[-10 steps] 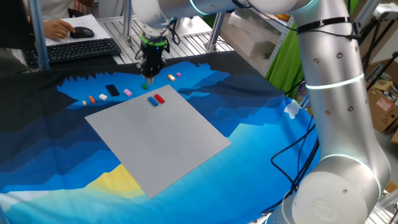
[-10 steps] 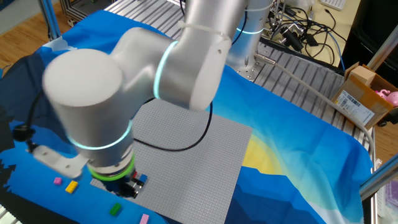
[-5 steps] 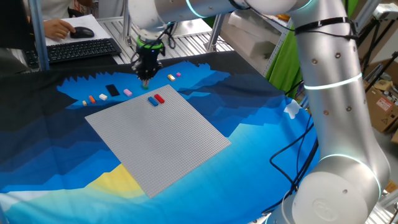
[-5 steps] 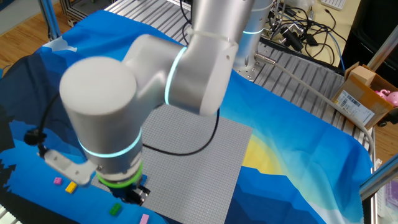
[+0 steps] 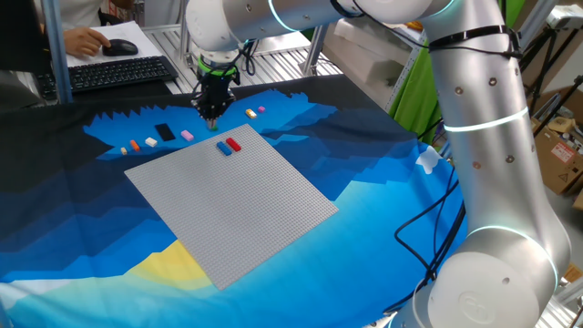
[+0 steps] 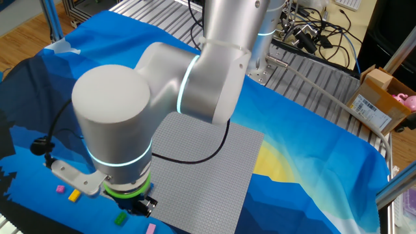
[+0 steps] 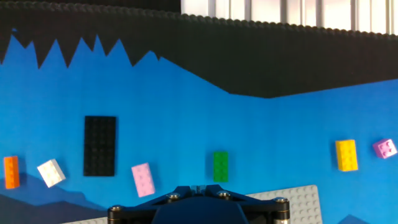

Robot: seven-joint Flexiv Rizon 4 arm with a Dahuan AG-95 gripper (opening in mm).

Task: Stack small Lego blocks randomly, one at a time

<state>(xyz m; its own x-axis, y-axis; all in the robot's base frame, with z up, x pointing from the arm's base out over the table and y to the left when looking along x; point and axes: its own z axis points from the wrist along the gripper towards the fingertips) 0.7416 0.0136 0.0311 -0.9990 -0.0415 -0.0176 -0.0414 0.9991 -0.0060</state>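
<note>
The small Lego blocks lie loose on the blue patterned cloth (image 5: 383, 182), in a scattered row just beyond the far edge of the grey baseplate (image 5: 232, 200).

Count in the hand view, on the cloth:
- one green block (image 7: 220, 166), nearest the gripper and just ahead of its housing, apart from it
- one pale pink block (image 7: 143, 179), beside the green one
- one white block (image 7: 51, 172)
- one orange block (image 7: 11, 172), close to the frame edge
- one yellow block (image 7: 346, 155)
- one small purple-pink block (image 7: 385, 148)
- one flat black plate (image 7: 100, 145), larger than the rest

Count on the baseplate, from one fixed view: one red block (image 5: 233, 144) and one blue block (image 5: 223, 148), side by side near the far corner.

The gripper (image 5: 212, 117) points down over the cloth, just past the baseplate's far edge and close to the green block. Its fingers are pressed together, with nothing seen between them. From the other fixed view the gripper (image 6: 139, 205) is largely masked by the wrist; the green block (image 6: 120, 217) shows just beside it, without visible contact.

A keyboard (image 5: 114, 73), a mouse (image 5: 119, 47) and a person's hand (image 5: 86, 41) sit beyond the table's far side.
</note>
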